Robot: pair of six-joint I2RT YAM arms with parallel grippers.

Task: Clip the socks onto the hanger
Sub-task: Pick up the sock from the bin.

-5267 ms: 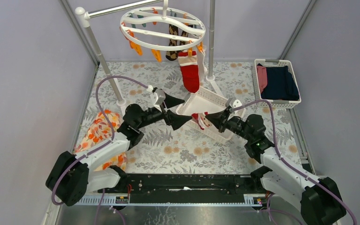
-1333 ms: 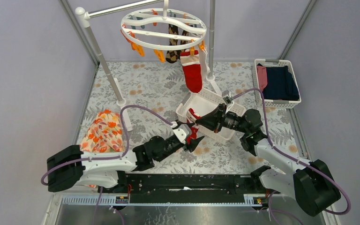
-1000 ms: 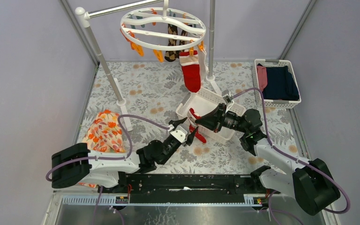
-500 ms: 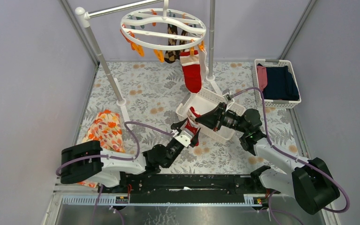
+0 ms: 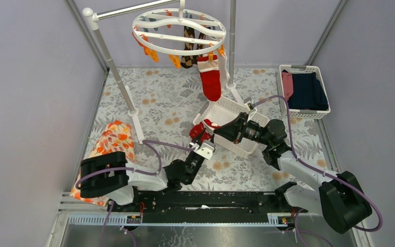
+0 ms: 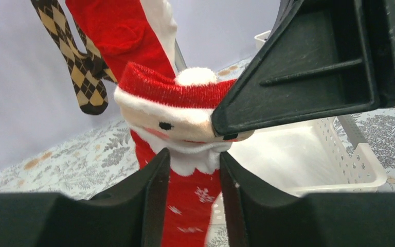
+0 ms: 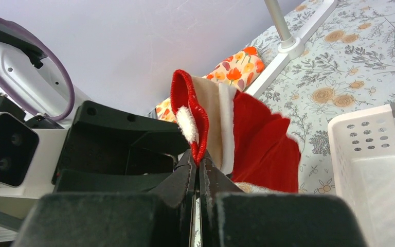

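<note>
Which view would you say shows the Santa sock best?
Left wrist: the Santa sock fills the frame, face clear. Right wrist shows cuff and red body, no face; top external, a small red patch.

bright, even overhead light, soft shadows; wrist views blur the near fingers (image 6: 108,216).

walls (image 5: 31,77): plain pale lavender, all sides
floor: floral mat (image 5: 159,98), grey leaves, tan blooms
furniture: white stand poles (image 5: 111,62), metal I think
light: soft, even
</note>
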